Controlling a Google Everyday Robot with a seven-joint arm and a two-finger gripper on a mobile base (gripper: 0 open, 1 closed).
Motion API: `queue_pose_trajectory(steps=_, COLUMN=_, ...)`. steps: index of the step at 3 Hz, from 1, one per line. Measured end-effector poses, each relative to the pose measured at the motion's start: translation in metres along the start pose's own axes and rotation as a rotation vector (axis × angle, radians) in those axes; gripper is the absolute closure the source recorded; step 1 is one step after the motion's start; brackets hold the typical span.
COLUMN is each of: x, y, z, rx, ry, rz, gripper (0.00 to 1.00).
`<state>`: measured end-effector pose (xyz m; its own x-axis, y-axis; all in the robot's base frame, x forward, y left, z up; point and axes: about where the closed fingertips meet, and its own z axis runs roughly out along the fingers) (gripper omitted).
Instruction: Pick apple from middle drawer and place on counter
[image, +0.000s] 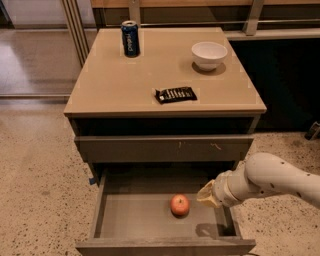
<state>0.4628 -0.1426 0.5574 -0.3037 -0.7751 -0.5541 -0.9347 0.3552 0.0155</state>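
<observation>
The apple (180, 205), small and red-orange, lies on the grey floor of the open middle drawer (131, 218), right of its centre. My gripper (207, 194) hangs over the right part of the drawer, just right of the apple and slightly above it, apart from it. The white arm (272, 181) reaches in from the right. The beige counter (120, 85) is the top of the cabinet above.
On the counter stand a blue can (130, 38) at the back left, a white bowl (209, 54) at the back right and a dark snack bar (175, 94) near the front. A closed drawer front with pale scratches (165, 149) sits above the open drawer. Speckled floor surrounds the cabinet.
</observation>
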Motion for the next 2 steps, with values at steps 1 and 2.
queue_pose_trajectory(steps=1, x=0.0, y=0.0, z=0.0, rx=0.0, ry=0.0, rz=0.0, gripper=1.0)
queue_pose_trajectory(steps=2, x=0.013, y=-0.004, z=0.023, rx=-0.004, ry=-0.028, rz=-0.009, gripper=1.0)
